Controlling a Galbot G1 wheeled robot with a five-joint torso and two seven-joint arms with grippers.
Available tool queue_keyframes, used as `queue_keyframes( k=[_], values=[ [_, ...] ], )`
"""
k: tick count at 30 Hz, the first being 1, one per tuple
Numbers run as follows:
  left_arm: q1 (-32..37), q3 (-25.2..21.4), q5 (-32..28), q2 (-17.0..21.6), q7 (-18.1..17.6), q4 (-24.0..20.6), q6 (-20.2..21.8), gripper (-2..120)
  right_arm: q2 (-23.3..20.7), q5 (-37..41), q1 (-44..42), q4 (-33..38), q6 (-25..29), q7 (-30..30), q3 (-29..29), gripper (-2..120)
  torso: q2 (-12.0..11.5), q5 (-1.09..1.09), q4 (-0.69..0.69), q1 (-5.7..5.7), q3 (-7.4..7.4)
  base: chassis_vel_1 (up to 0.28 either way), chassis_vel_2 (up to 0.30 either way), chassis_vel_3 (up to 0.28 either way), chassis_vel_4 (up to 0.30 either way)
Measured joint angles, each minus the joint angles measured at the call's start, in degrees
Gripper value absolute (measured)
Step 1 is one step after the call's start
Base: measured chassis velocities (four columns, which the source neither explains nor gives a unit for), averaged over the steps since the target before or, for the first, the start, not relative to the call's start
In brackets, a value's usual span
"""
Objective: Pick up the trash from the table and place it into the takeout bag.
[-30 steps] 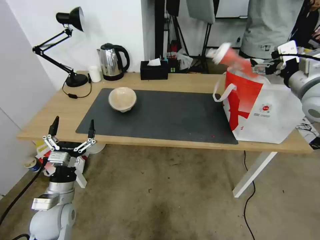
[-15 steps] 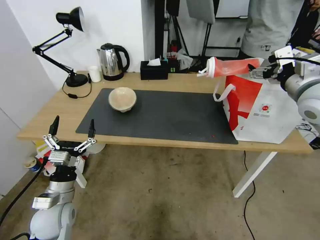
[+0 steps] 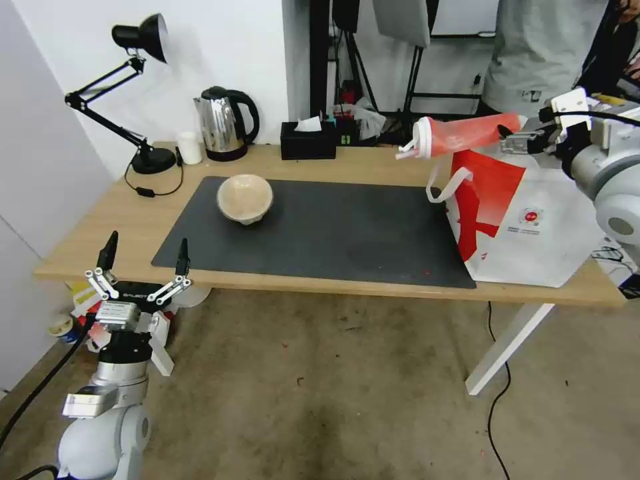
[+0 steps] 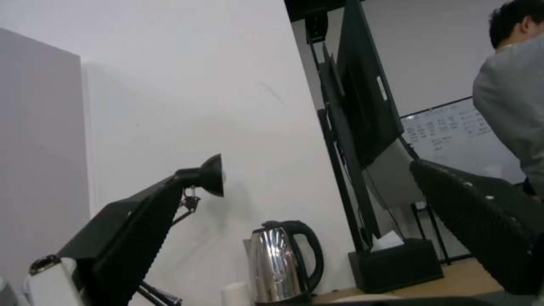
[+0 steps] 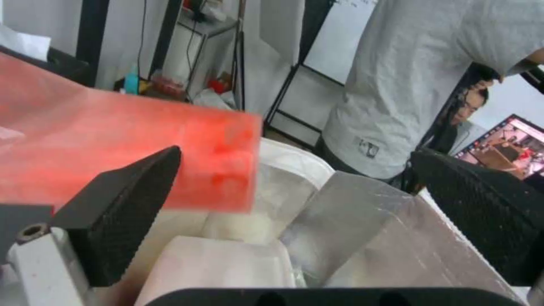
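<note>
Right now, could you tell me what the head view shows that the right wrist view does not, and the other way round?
Head view: the table, the beige bowl on its dark mat, and the left end effector, open and parked in front of the table's near edge. Right wrist view: the inside of the takeout bag, with its silvery lining and something pale within. Both: the tall red cup lying on its side over the bag's mouth, with the right end effector at its base, jaws wide apart.

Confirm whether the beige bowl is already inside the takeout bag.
No: the beige bowl sits on the dark grey mat, well apart from the takeout bag.
</note>
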Motion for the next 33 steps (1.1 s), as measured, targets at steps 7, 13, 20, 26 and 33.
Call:
queue_keyframes(
  k=[7,13,20,26,33],
  values=[
    [0.14,-0.1,-0.15,0.19,0.0,-0.2,-0.02,100,-1.11,-1.16,-1.09,0.97,-4.31,0.55,-0.24,100,0.0,0.01,-0.01,0.0,0.0,0.0,0.0,0.0,0.0],
    [-0.01,-0.12,-0.82,0.7,0.0,-0.23,-0.01,100,-2.41,-2.89,-0.83,1.74,-9.9,1.74,-1.97,100,0.0,-0.01,0.0,0.0,0.0,0.0,0.0,0.0,0.0],
    [0.03,-0.22,-1.07,0.69,0.08,-0.21,-0.05,100,-1.05,-5.72,-3.7,0.48,-11.06,2.85,-1.38,100,0.0,0.02,-0.01,0.0,0.0,0.0,0.0,0.0,0.0],
    [0.06,-0.62,-1.14,0.87,0.1,-0.21,-0.07,100,-0.15,-6.08,-3.73,0.01,-9.78,3.02,-0.91,100,0.0,0.0,0.0,0.0,0.0,0.0,0.0,0.0,0.0],
    [-0.25,-0.57,-1.16,0.77,0.12,-0.09,-0.07,100,0.56,-5.71,-0.47,1.97,-5.69,2.83,-0.94,100,0.0,0.0,0.0,0.0,0.0,0.0,0.0,0.0,0.0]
  ],
)
